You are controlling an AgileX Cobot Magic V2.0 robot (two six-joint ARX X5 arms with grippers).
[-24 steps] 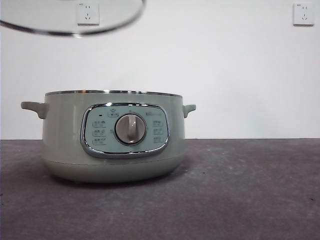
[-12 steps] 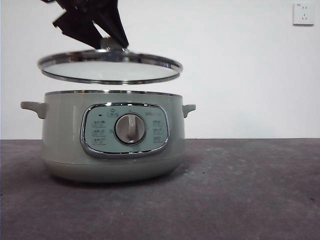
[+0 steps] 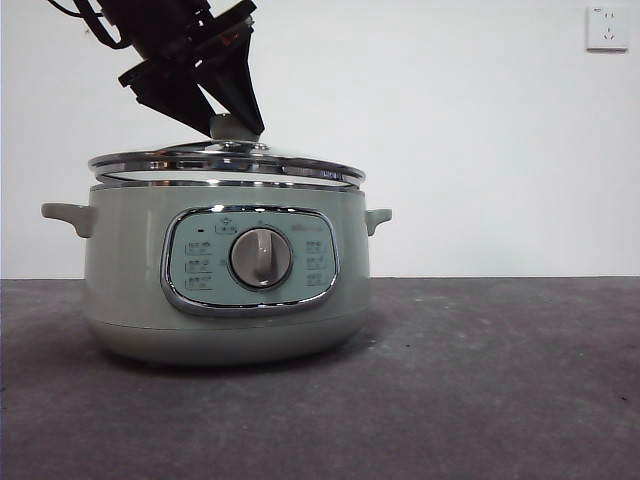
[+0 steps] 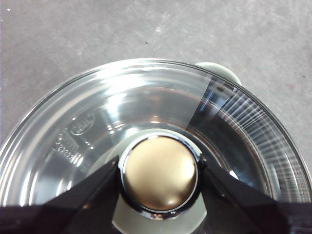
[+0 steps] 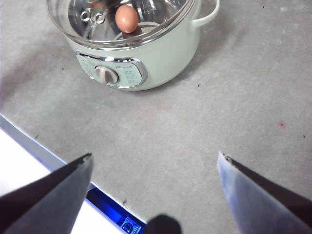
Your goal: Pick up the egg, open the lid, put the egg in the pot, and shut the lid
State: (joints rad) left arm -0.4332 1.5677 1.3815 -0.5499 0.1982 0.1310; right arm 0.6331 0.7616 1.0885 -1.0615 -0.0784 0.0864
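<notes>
A grey table point(image 3: 500, 400) carries only 1 thing, the pot point(image 3: 120, 280).

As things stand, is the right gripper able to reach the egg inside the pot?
Probably not. The egg lies inside the pot, and the lid, held at its knob by the left gripper, covers the opening. The right gripper hangs open, away from the pot.

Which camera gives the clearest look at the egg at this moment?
The right wrist view: the egg shows through the lid, inside the pot. The front view looks level at the pot's wall, hiding it. The left wrist view shows only the lid's knob between the left gripper jaws, no egg.
</notes>
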